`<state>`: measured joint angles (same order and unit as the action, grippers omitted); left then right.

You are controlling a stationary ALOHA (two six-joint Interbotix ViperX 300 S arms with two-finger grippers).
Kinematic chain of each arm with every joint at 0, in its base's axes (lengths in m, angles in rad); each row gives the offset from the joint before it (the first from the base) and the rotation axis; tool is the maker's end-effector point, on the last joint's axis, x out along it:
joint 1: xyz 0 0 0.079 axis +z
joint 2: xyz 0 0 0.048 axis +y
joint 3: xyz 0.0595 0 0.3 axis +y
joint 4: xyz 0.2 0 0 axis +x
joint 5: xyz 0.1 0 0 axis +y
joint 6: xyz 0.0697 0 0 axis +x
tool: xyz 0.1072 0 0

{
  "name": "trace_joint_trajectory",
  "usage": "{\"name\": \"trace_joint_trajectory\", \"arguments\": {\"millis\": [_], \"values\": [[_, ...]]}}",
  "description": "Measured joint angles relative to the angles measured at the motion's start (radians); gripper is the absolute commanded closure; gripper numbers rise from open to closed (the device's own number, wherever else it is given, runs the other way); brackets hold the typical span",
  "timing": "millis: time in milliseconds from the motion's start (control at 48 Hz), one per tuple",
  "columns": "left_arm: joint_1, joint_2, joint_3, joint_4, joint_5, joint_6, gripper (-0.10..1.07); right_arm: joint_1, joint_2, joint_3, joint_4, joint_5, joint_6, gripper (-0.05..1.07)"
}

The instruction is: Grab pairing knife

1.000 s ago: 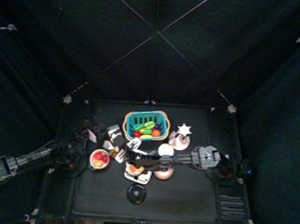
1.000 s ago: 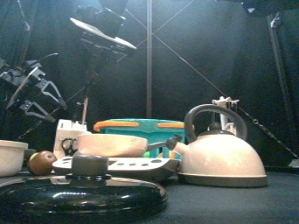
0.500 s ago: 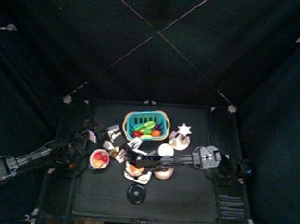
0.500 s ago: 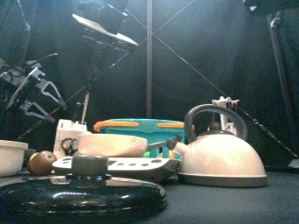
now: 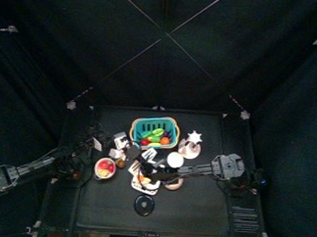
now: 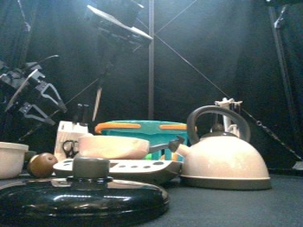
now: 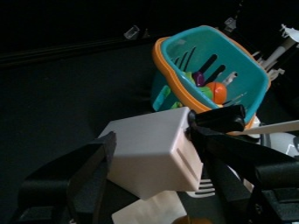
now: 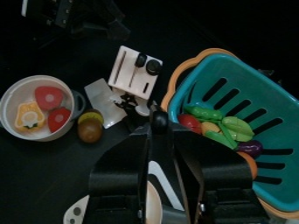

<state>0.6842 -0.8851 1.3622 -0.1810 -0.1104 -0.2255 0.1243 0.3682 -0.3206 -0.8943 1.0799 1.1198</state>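
A white knife block [image 8: 138,71] is seen standing on the table [image 5: 204,205] just beside a teal basket [image 8: 260,105], with black knife handles [image 8: 149,63] rising from its top; which of them is the paring knife cannot be told. The right end effector [image 8: 162,124] is held above the gap between the block and the basket, its two jaws drawn nearly together with only a thin slit between them, and nothing is seen gripped. The left end effector [image 7: 149,166] is spread wide on the block's other side, the block [image 7: 152,159] framed between its jaws without clear contact. A bowl of fruit [image 8: 41,105] lies near the block, away from the basket.
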Motion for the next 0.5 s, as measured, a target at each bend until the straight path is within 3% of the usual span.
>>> {"name": "trace_joint_trajectory", "arguments": {"millis": [208, 500], "values": [[0.002, 0.0, 0.0, 0.002, 0.0, 0.0, -0.02, 0.002, -0.057, 0.114, -0.015, -0.103, 0.089, 0.42], [0.003, 0.0, 0.0, 0.002, 0.017, 0.0, -0.02, 0.006, -0.086, 0.17, -0.025, -0.179, 0.101, 0.42]]}}
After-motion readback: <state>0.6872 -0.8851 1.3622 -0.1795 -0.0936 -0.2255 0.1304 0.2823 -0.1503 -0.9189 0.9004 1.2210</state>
